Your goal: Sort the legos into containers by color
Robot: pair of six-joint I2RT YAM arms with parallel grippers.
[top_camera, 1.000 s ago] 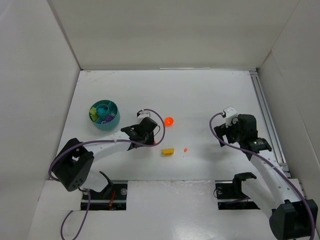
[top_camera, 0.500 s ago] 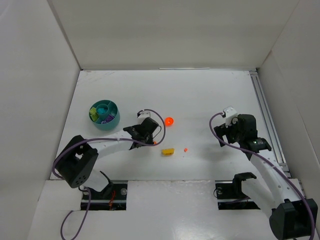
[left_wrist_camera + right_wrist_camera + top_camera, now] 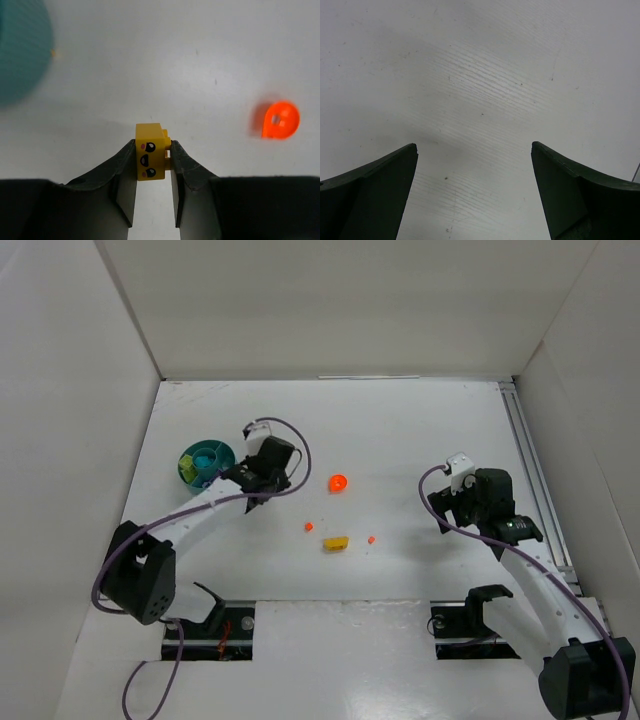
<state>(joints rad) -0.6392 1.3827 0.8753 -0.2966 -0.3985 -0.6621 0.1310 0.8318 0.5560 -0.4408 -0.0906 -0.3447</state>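
Far left sits the dish [image 3: 192,452]: round teal plastic, with thin walls cutting it into wedges. Just right of it, your left gripper [image 3: 153,150] is clenched on a yellow brick [image 3: 148,142]. It's hard, glossy and boxy with a little printed face, and only the tips of those dark curved fingers [image 3: 125,167] pinch it.

That's your risk. It's smooth plastic on a small contact patch, so a jolt could twist it loose short of the rim, or it could bounce off a divider into the wrong colour.

Mid-table lie orange specks [image 3: 309,526], a yellow block [image 3: 336,543] and a translucent round orange piece [image 3: 338,482]. Your right gripper [image 3: 475,165] hangs spread wide and empty over the matte white table [image 3: 485,75].
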